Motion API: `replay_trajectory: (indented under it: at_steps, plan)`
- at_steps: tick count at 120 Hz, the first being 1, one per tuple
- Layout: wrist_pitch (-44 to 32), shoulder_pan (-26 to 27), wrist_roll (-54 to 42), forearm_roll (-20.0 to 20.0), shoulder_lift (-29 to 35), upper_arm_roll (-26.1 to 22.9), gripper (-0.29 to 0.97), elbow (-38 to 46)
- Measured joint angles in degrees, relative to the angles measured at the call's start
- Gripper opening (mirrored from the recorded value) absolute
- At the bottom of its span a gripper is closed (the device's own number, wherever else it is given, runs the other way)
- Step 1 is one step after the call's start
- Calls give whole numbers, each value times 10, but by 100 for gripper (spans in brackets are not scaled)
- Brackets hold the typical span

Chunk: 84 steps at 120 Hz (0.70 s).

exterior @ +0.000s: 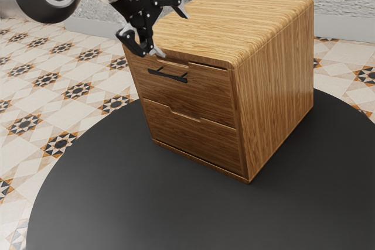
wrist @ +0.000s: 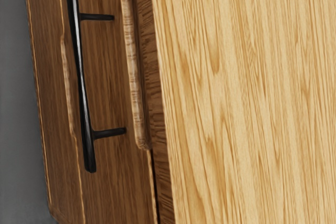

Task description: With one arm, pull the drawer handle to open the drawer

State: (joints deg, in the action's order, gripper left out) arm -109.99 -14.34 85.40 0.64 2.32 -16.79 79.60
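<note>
Black round table (exterior: 117, 203) over patterned floor tiles (exterior: 47, 86), wooden cabinet (exterior: 275, 74) atop, claw (exterior: 170, 34) spread wide near handle (exterior: 168, 75)

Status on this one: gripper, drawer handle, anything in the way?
Gripper open, over the cabinet top's front edge, clear of the handle. Upper drawer looks shut, not yet pulled. Nothing between gripper and handle.

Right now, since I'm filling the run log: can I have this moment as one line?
stage: pre-grasp | gripper: open, above handle, not touching | top drawer: looks shut | cabinet: upright on table
</note>
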Motion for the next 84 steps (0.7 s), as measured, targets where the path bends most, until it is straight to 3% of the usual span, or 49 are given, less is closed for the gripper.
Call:
replay_trajectory:
  at_steps: [34,56,84]
  plan:
    - [-18,-3,-13,3,-1,8,48,14]
    - [-47,-5,-16,15,95,31,40,151]
    - [-124,-10,-15,33,104,62,34,212]
